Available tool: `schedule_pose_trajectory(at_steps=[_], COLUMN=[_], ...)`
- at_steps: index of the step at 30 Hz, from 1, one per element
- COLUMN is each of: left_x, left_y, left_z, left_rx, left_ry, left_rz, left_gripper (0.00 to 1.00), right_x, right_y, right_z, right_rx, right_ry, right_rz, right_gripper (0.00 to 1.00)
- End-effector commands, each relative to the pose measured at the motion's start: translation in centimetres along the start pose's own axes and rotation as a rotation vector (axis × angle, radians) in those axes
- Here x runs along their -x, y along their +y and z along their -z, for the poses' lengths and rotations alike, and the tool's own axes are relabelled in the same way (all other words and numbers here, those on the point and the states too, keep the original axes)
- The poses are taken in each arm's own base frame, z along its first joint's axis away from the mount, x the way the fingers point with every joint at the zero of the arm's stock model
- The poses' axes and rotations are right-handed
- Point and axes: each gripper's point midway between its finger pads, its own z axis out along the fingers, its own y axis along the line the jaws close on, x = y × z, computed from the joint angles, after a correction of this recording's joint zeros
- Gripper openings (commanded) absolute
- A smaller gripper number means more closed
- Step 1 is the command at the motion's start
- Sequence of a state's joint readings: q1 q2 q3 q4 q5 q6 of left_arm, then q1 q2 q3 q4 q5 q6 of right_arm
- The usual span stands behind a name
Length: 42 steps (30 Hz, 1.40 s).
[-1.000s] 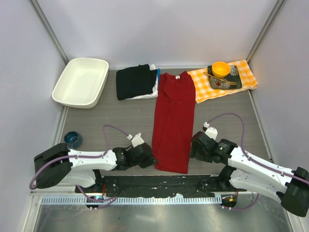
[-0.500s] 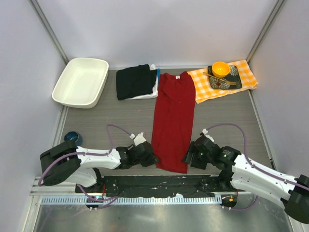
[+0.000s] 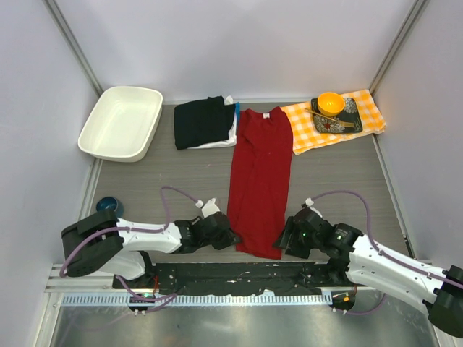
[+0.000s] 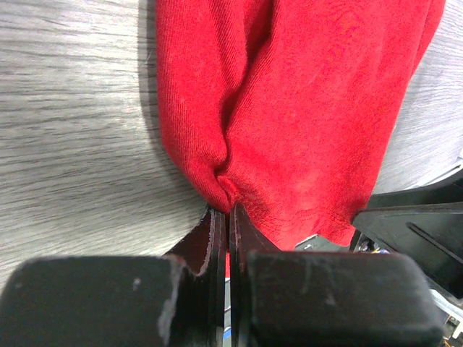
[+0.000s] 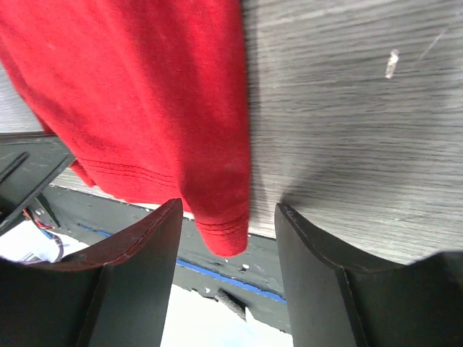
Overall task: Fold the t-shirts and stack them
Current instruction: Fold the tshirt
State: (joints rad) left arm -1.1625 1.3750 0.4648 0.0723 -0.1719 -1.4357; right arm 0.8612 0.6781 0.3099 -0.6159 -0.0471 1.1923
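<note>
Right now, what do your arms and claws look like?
My left arm and right arm are white shells with black joints. A purple cable loops over each. The left claw and right claw are black, with broad, smooth dark fingers.

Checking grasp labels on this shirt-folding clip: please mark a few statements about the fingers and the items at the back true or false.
1. The left fingers are shut on the red t-shirt at its near hem. True.
2. The right fingers are shut on it too. False: they stand open, the hem's corner between them.
3. The black t-shirt lies folded on a white t-shirt. True.
4. The orange bowl sits on the black t-shirt. False: it sits on a dark plate on the checked cloth.
</note>
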Motion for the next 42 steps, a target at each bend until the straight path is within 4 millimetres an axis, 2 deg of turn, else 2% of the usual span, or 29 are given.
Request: schedule_pose_trajectory(at_steps=[1, 7, 12, 13, 14, 16, 17, 18, 19, 20, 26, 27, 30, 33, 34, 37, 38, 42], left_x=[0.0, 0.0, 0.1, 0.2, 0.2, 0.3, 0.3, 0.4, 0.4, 0.6, 3.5, 4.0, 5.7, 6.8, 7.6, 9.0, 9.8, 11.7], left_y=[2.8, 3.0, 3.0, 2.9, 3.0, 2.9, 2.6, 2.4, 2.1, 1.7, 0.0, -0.4, -1.0, -2.2, -3.1, -3.6, -4.4, -6.2], left_z=[0.3, 0.3, 0.3, 0.4, 0.5, 0.7, 1.0, 1.1, 1.3, 1.7, 3.5, 3.8, 4.5, 5.5, 6.1, 6.7, 7.0, 6.7], left_rx=[0.075, 0.082, 0.081, 0.077, 0.077, 0.069, 0.053, 0.044, 0.032, 0.025, 0.041, 0.034, 0.027, -0.003, -0.015, -0.008, -0.023, -0.054], left_ry=[-0.01, -0.01, -0.014, -0.015, -0.017, -0.022, -0.021, -0.021, -0.022, -0.023, -0.127, -0.139, -0.163, -0.193, -0.222, -0.25, -0.265, -0.285], left_rz=[-0.031, -0.03, -0.029, -0.027, -0.027, -0.024, -0.025, -0.03, -0.036, -0.055, -0.164, -0.172, -0.178, -0.196, -0.21, -0.227, -0.234, -0.247], left_gripper=[0.0, 0.0, 0.0, 0.0, 0.0, 0.0, 0.0, 0.0, 0.0, 0.0, 0.0, 0.0, 0.0, 0.0, 0.0, 0.0, 0.0, 0.0], right_x=[-0.6, -1.0, -1.1, -1.0, -0.9, -0.8, -0.5, -0.2, -0.1, 1.1, 5.9, 7.4, 10.0, 11.0, 11.3, 12.6, 12.8, 14.2], right_y=[-0.3, -0.5, -1.0, -1.0, -1.2, -1.3, -1.5, -1.2, -1.4, -1.4, 2.8, 3.5, 5.5, 7.6, 7.7, 8.3, 8.5, 9.1], right_z=[-0.3, -1.1, -1.6, -1.7, -1.8, -1.8, -1.9, -1.8, -1.6, -1.6, 0.5, 1.2, 3.1, 4.8, 5.2, 6.6, 6.9, 8.1], right_rx=[0.003, 0.01, -0.006, -0.008, -0.016, -0.029, -0.041, -0.05, -0.067, -0.084, -0.025, -0.026, -0.007, 0.055, 0.051, 0.045, 0.041, 0.025], right_ry=[0.017, 0.03, 0.031, 0.028, 0.025, 0.019, 0.003, -0.008, -0.01, -0.068, -0.271, -0.34, -0.463, -0.517, -0.534, -0.601, -0.612, -0.682], right_rz=[-0.02, -0.034, -0.038, -0.037, -0.032, -0.024, -0.011, 0.004, 0.016, 0.033, 0.176, 0.213, 0.246, 0.288, 0.308, 0.326, 0.334, 0.338], right_gripper=[0.59, 0.54, 0.4, 0.36, 0.27, 0.17, 0.04, 0.01, 0.01, 0.01, 0.01, 0.01, 0.01, 0.01, 0.01, 0.01, 0.01, 0.01])
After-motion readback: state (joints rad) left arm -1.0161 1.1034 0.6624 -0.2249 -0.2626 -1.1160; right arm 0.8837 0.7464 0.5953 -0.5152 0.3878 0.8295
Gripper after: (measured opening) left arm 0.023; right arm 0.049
